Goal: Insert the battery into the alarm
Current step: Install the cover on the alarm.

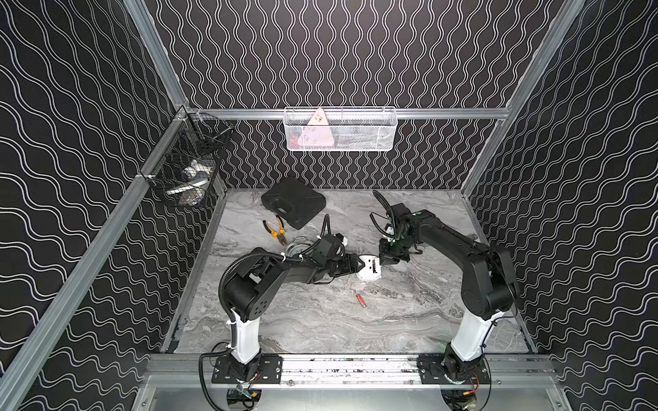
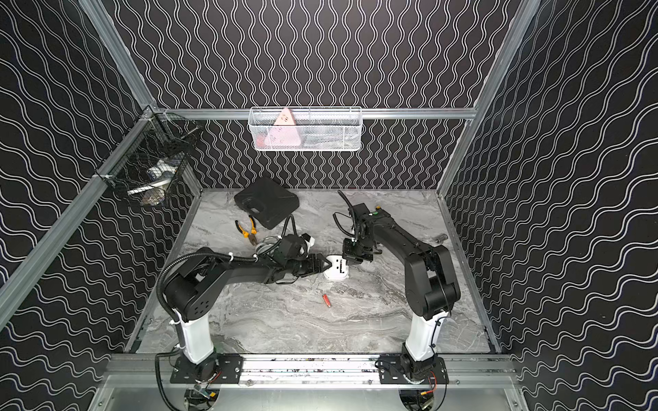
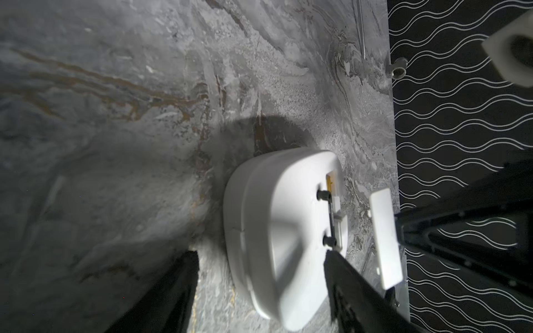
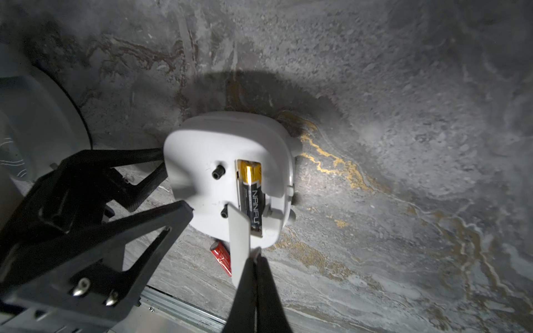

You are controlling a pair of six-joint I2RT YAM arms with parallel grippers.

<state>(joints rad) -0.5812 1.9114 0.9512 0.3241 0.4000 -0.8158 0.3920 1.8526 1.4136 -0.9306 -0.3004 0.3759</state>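
While both arms reach to centre, table (image 1: 320, 327): grey marble-look top, carries everything below except the baskets.
White basket (image 1: 356, 137): wire mesh, hung on the back rail. A pink triangular piece (image 1: 317, 137) stands at one end, tip above the rim. The rest behind the mesh is unreadable.
Black basket (image 1: 185, 170): wire, hung on the side rail on the left arm's side. Pale items inside, can't identify them.
Black case (image 1: 293, 201): shut, lying flat near the back wall, contents not visible.
Left gripper (image 1: 359, 265): jaws apart, straddling one end of the alarm. The wrist view shows a gap between one finger (image 3: 173, 288) and the shell. Can't tell whether the other finger presses on it.
Right gripper (image 4: 256, 255): pinched together on one edge of the cover, holding it just above the alarm.
Alarm (image 1: 368, 270): white, rounded, lying back-up at table centre between the two grippers.
Pliers (image 1: 276, 231): orange handles, on the table between the case and the left arm.
Cover (image 4: 239, 239): flat white plate, off the alarm, overlapping one end of the slot in the right wrist view.
Compartment (image 4: 248, 160): open slot in the alarm's back, one cell in it.
Battery (image 4: 251, 199): black and gold, seated lengthwise in the compartment.
Red battery (image 1: 361, 300): loose on the table, near the alarm on its front side, not touching it.
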